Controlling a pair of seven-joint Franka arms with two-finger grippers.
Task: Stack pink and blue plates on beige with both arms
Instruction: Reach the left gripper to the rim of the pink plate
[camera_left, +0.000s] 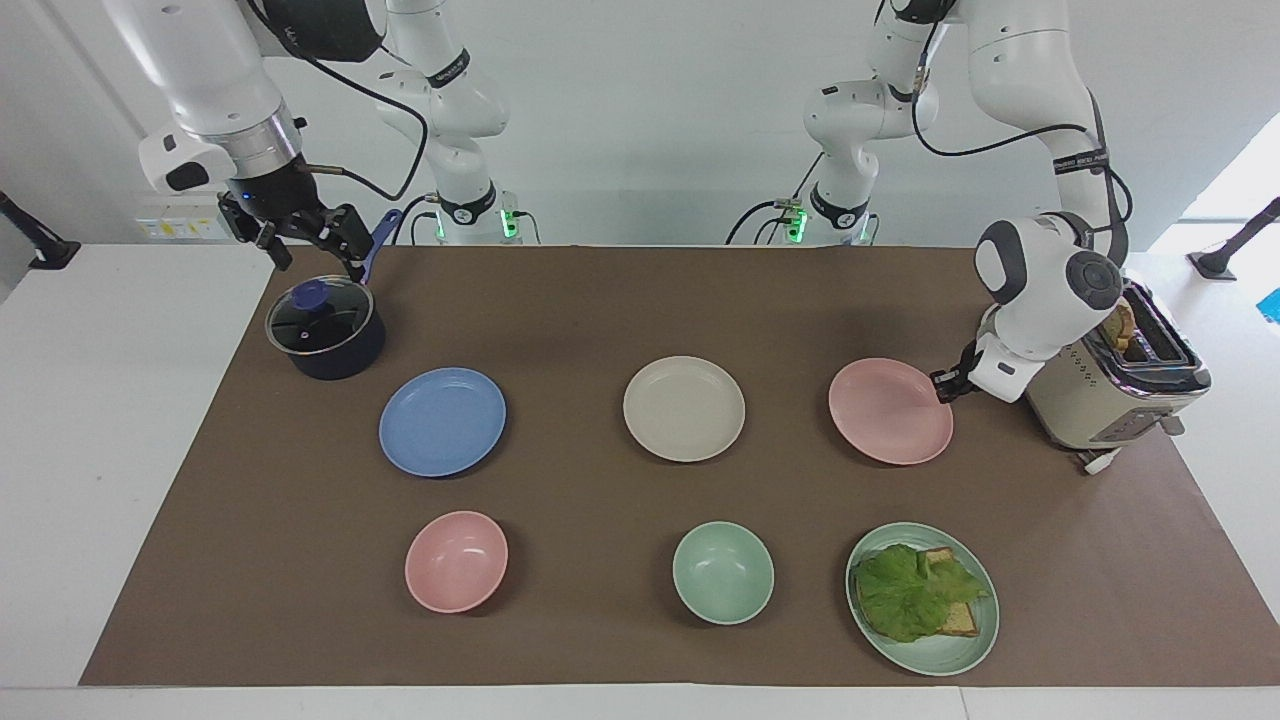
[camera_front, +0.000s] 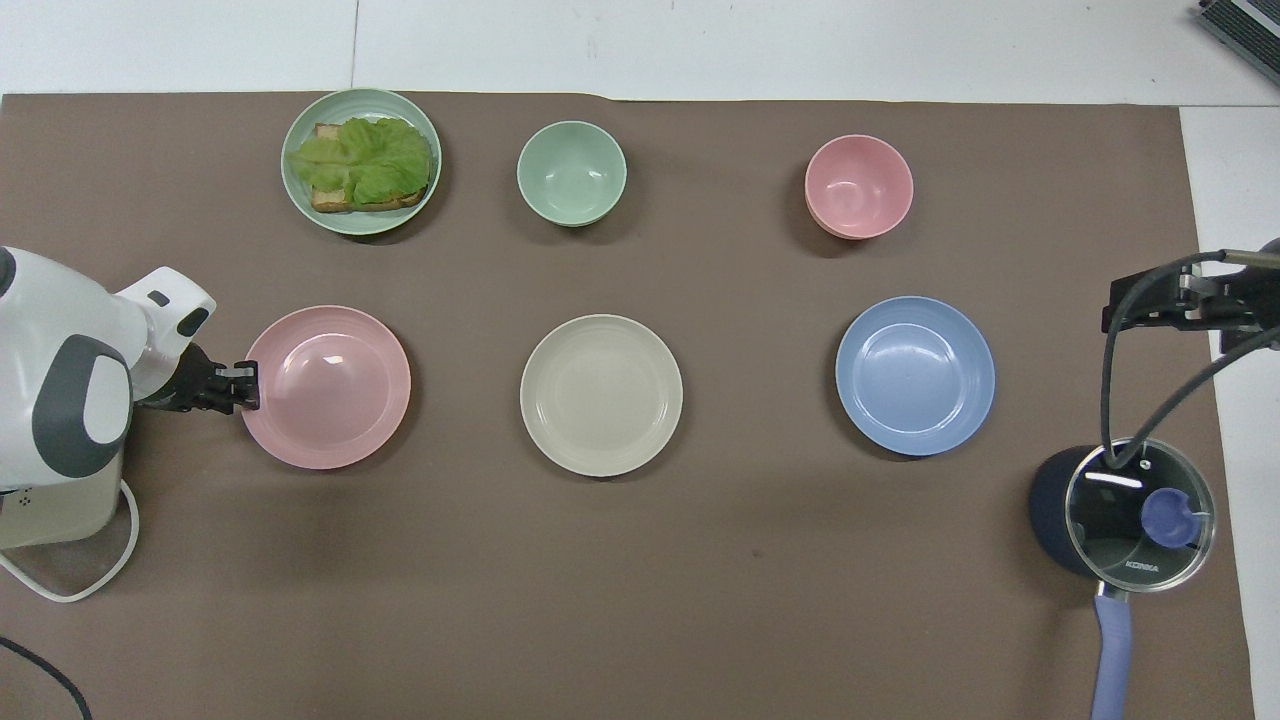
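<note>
A brown mat (camera_left: 600, 300) covers the table, seen here from across it, robots at the top. At the right arm's end, the right gripper (camera_left: 305, 235) hangs in the air with its fingers spread wide, holding nothing, over the table just beside a dark lidded pot (camera_left: 325, 330) with a blue knob and a blue handle. Next comes the blue plate (camera_left: 442, 421), flat on the mat, a little farther from the robots than the pot and untouched. A small pink bowl (camera_left: 456, 560) sits farther out again. In the middle lies the beige plate (camera_left: 684, 408), bare, with nothing stacked on it; a pale green bowl (camera_left: 723, 572) sits farther from the robots than it. Then the pink plate (camera_left: 890, 411), resting on the mat in the same row as the blue and beige ones, well apart from each. The left gripper (camera_left: 941, 385) is low at this plate's rim on the toaster's side, its fingers pinched together on the edge — the plate looks level and not lifted. Farther out sits a green plate (camera_left: 965, 645) holding lettuce (camera_left: 910, 590) and bread. A cream toaster (camera_left: 1110, 395) with toast in its slots stands at the left arm's end, just beside the left arm's wrist — close quarters for that arm.
</note>
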